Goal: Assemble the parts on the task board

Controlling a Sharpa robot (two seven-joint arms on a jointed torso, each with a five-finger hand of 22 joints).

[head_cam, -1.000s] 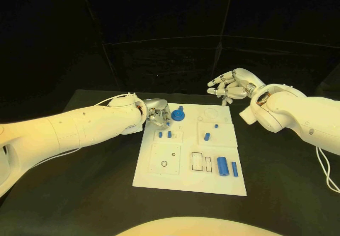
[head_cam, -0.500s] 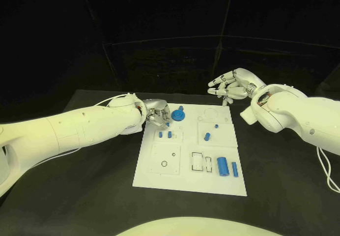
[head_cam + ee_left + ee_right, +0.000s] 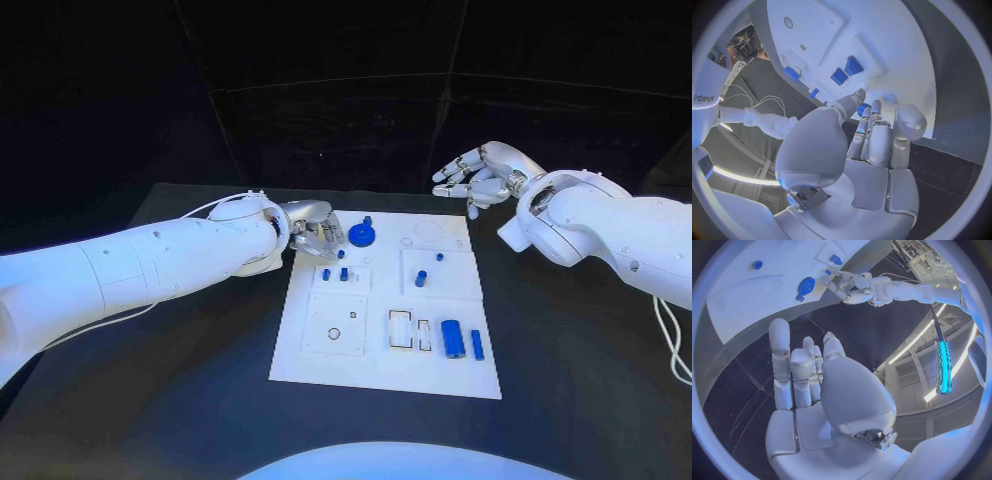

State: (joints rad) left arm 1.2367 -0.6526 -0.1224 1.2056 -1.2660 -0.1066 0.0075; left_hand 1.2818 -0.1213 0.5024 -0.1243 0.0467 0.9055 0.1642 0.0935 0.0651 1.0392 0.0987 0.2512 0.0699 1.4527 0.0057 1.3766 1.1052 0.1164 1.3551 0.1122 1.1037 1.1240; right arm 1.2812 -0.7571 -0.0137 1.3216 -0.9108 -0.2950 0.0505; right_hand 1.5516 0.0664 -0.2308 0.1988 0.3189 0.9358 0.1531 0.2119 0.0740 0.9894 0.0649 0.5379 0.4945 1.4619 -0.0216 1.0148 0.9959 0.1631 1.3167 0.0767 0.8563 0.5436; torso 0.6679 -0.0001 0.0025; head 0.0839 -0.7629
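On the black table (image 3: pixel 173 400) the white rectangular task board (image 3: pixel 361 372) is laid, small blue parts (image 3: pixel 451 338) resting across it. At its far left corner the silver left hand (image 3: pixel 315 230) is curled beside a round blue gear-like part (image 3: pixel 361 235); whether anything is pinched cannot be told. Beyond the far right corner the silver right hand (image 3: pixel 479 173) is held aloft, fingers partly curled, empty

**Both hands empty, one at each far corner**

The white left arm reaches in from 9 o'clock; its silver many-fingered left hand (image 3: pixel 315 228) sits with fingers curled inward, holding nothing. The white right arm enters from 3 o'clock; its silver right hand (image 3: pixel 482 176) hangs at 1 o'clock, fingers partly curled and empty.
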